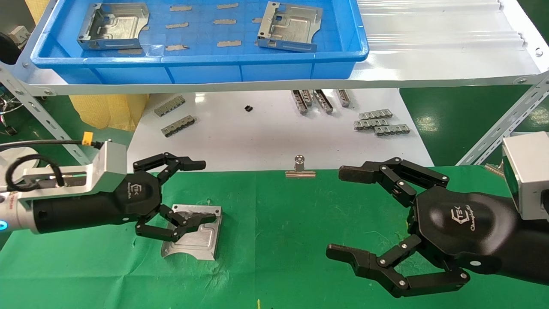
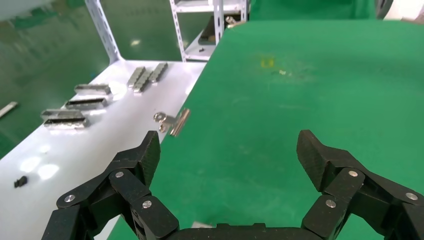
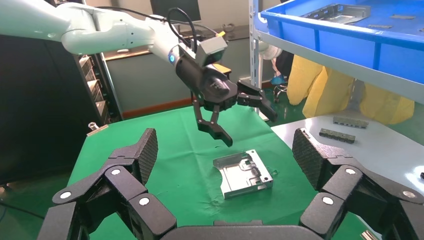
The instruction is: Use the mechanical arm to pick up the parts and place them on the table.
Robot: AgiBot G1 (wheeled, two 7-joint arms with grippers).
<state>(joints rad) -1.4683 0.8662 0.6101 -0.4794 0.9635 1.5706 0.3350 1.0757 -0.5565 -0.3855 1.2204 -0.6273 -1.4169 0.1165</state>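
One silvery part (image 1: 194,235) lies flat on the green table (image 1: 279,240); it also shows in the right wrist view as the part (image 3: 243,172). My left gripper (image 1: 206,191) hovers well above it, open and holding nothing, its lower finger apart from the metal. The left wrist view shows that gripper (image 2: 230,150) with mostly green cloth between the fingers. My right gripper (image 1: 338,212) stands open and empty over the cloth's right side, facing the part. Two more parts (image 1: 113,25) (image 1: 289,26) rest in the blue tray (image 1: 201,61) on the shelf.
A white board (image 1: 257,133) behind the cloth carries small grey slotted strips (image 1: 381,124) (image 1: 173,116). A silver binder clip (image 1: 300,169) sits on the cloth's far edge. Angled shelf struts (image 1: 502,128) stand at both sides. More strips lie in the tray.
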